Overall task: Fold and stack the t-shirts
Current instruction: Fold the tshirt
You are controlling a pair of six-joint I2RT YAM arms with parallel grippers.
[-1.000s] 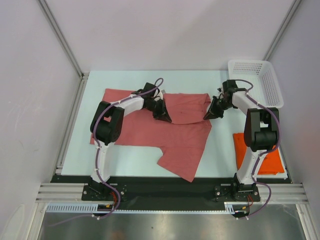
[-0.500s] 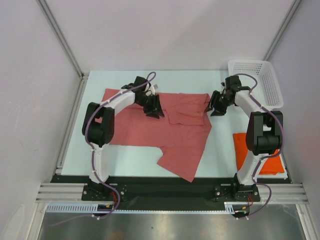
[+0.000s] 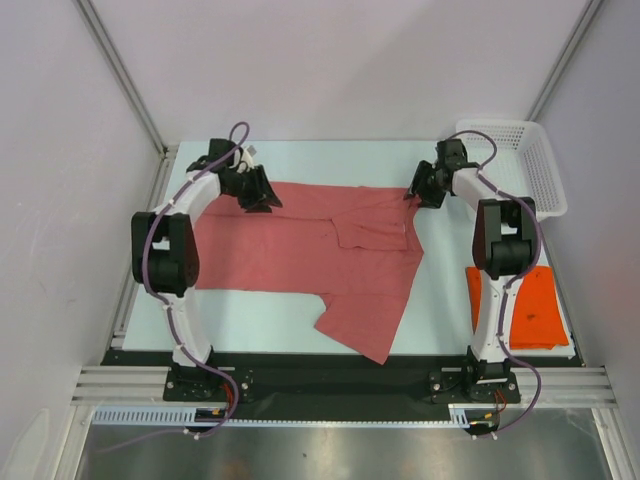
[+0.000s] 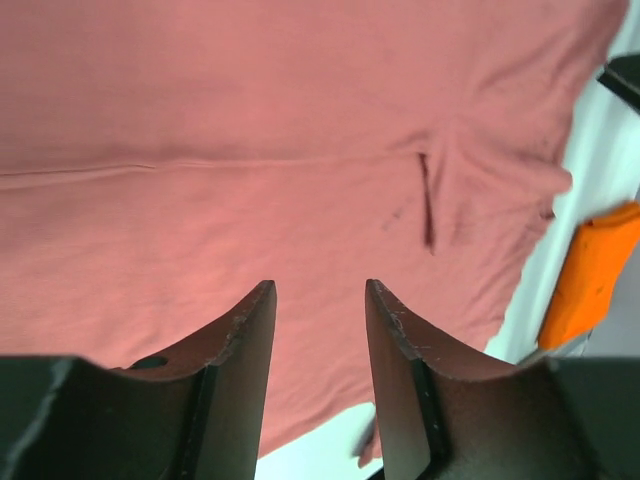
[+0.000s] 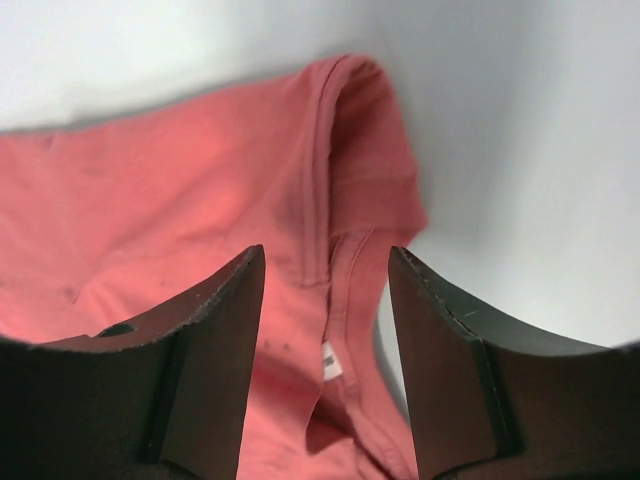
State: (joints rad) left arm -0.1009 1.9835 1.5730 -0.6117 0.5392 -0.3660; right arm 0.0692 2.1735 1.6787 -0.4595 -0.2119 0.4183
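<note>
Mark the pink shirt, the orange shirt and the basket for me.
pink shirt (image 3: 300, 255), top view, middle of the spread body.
orange shirt (image 3: 540, 310), top view, right part of the folded rectangle.
basket (image 3: 545, 170), top view, right side wall.

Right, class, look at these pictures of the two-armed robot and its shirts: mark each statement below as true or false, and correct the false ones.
1. The pink-red shirt lies on the table. True.
2. The orange shirt is stacked on the pink-red shirt. False: it lies apart from it, at the near right of the table.
3. The left gripper and the right gripper both have their fingers apart over the pink-red shirt, gripping nothing. True.
4. The white basket stands at the far left corner. False: it stands at the far right corner.
</note>
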